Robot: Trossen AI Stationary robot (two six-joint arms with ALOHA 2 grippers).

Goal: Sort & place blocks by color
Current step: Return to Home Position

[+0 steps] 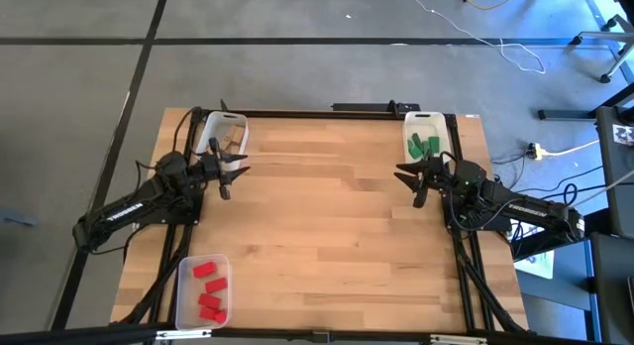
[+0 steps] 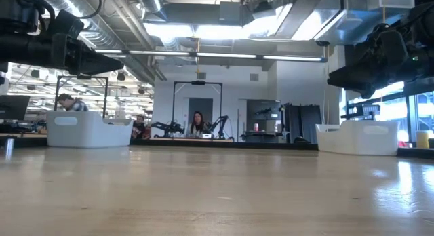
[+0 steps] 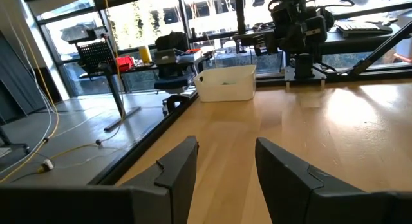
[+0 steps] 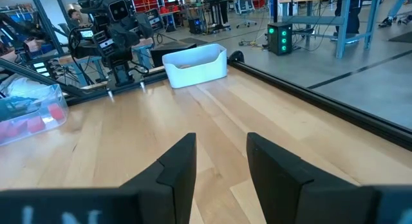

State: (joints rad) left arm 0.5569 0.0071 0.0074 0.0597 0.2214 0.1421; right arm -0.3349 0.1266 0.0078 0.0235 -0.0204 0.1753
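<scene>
Several red blocks [image 1: 209, 289] lie in a clear bin [image 1: 184, 301] at the table's near left corner, also seen in the right wrist view as red blocks [image 4: 29, 123]. Green blocks [image 1: 424, 144] sit in the white bin [image 1: 424, 120] at the far right. Pale wood blocks [image 1: 227, 144] lie in the white bin [image 1: 221, 122] at the far left. My left gripper [image 1: 236, 170] hovers open above the table beside the far left bin. My right gripper [image 1: 408, 176] hovers open just near of the green bin. Neither holds anything.
The wooden table [image 1: 327, 216] has a wide bare middle between the two arms. A black bar [image 1: 369, 108] runs along the far edge. Cables lie on the floor beyond the table. People sit far off in the room behind [image 2: 198, 122].
</scene>
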